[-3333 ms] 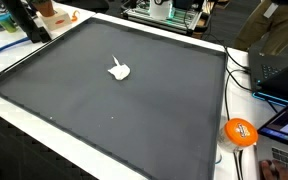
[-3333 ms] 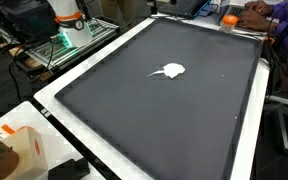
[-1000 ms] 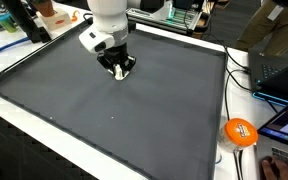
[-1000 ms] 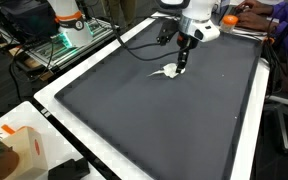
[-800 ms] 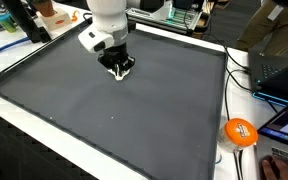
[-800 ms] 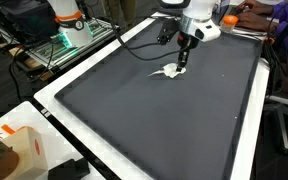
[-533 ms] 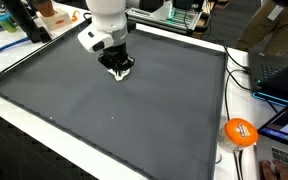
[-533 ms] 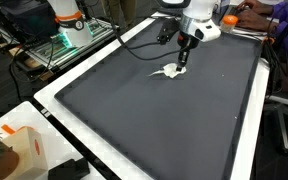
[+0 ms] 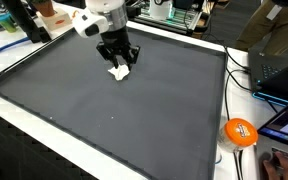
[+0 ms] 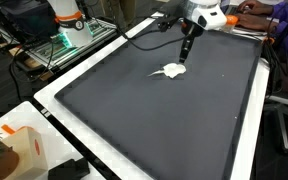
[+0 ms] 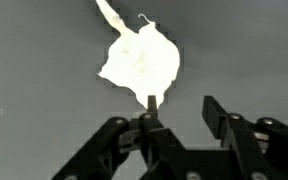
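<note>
Worktop [image 9: 14,128], white, bearing a dark mat [image 9: 134,125] over most of its surface. Left of centre, toward the far edge: pincer [image 9: 119,58], fingers apart with nothing between them, hanging just above a white scrap [image 9: 119,73] that lies flat and free on the mat. Far right, off the mat: clear jar with an orange lid [image 9: 241,131]. Handling note, as a judgement: centre over the scrap's broad body rather than its tail, descend straight until the fingers meet the mat on either side, then close; the piece looks thin and may slip out. Wrist view shows the scrap [image 11: 139,60] with a thin tail on its far side, lying ahead and left of the gap between the fingers [image 11: 216,112]. Both exterior views alone show the clearance between pincer [image 10: 186,50] and mat.
</note>
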You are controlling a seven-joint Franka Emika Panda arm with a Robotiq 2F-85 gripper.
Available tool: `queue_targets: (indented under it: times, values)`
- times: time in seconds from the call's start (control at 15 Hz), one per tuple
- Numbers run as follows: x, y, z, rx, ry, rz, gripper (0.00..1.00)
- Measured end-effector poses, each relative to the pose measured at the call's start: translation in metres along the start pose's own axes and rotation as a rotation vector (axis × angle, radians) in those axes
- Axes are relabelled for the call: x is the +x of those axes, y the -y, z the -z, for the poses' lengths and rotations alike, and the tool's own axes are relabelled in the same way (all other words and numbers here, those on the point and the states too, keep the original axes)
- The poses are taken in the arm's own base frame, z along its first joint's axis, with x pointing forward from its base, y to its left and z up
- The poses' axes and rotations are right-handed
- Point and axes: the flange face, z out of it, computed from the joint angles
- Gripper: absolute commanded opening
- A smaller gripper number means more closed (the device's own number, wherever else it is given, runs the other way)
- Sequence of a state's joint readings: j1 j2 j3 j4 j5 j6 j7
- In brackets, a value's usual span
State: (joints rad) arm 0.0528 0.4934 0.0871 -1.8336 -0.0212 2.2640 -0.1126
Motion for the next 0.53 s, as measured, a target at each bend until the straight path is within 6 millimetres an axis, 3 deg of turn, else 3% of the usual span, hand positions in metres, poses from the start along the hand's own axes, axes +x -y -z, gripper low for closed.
queue_targets:
  times: [0.13,0.33,0.53]
  values:
    - [-0.002,0.004,0.034,0.021,-0.035,-0.041,0.98]
    - [-0.013,0.004,0.077,0.013,-0.085,-0.127,1.0]
    - [-0.034,0.006,0.101,-0.002,-0.127,-0.231,1.0]
